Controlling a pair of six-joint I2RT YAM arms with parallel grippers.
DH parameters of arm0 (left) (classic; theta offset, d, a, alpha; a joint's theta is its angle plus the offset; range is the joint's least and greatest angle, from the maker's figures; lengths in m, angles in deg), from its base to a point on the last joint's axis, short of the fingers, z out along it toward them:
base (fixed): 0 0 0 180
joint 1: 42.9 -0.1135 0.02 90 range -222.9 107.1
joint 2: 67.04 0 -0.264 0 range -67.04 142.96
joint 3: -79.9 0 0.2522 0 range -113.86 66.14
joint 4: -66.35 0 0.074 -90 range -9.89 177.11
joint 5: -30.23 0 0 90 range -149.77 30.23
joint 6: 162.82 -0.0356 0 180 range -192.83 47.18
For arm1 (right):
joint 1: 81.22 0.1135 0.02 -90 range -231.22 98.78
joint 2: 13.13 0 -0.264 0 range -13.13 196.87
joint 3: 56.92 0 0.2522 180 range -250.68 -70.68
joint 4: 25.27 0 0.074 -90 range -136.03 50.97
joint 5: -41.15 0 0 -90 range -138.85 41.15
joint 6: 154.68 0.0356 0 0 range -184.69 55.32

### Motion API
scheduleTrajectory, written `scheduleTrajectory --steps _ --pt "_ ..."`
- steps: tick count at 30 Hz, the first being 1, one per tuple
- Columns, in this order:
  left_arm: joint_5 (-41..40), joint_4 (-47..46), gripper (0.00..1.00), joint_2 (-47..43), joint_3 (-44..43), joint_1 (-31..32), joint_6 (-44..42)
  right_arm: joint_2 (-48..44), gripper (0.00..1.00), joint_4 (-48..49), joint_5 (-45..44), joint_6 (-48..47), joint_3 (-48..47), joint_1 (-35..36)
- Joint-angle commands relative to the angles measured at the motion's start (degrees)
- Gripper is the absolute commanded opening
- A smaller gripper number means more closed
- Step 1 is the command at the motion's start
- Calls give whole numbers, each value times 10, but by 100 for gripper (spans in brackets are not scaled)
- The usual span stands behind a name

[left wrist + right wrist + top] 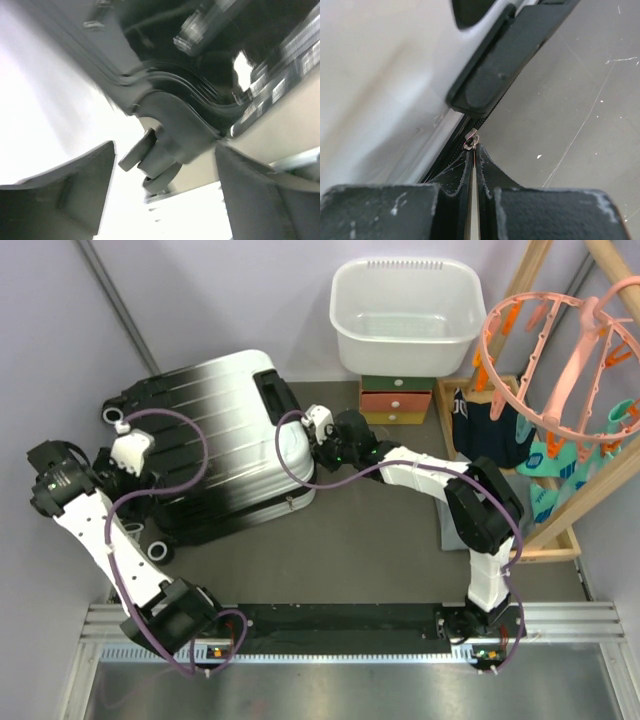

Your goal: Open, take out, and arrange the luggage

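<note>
The luggage (215,440), a ribbed hard shell fading from black to white, lies flat and closed on the table. My right gripper (303,440) is at its right side below the black side handle (274,395). In the right wrist view my right gripper (475,152) is shut on the small metal zipper pull (471,139), beside the zip track and under the handle (495,75). My left gripper (140,472) is at the luggage's left, black end. In the left wrist view it (166,147) is open, with a grey luggage wheel (155,160) just beyond the fingers (75,190).
A white laundry basket (405,315) stands at the back on a small green-and-orange drawer box (397,400). A wooden rack (560,510) with a pink clip hanger (560,350) and dark clothes (490,430) fills the right side. Walls close in at the left and back.
</note>
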Motion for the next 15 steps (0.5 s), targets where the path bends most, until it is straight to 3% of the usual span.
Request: scheduleTrajectory --steps 1,2,5,11,15 --pt "48 -326 60 2 22 3 340 -11 0 36 39 43 2 24" --pt "24 -395 43 5 37 4 404 -9 0 36 39 47 2 24" --pt "-95 -460 26 20 70 39 443 -9 0 34 37 60 2 24" --pt "-245 -561 24 73 130 55 441 -11 0 30 31 70 -2 29" --pt "-263 -591 22 130 145 61 427 -16 0 26 21 70 0 36"
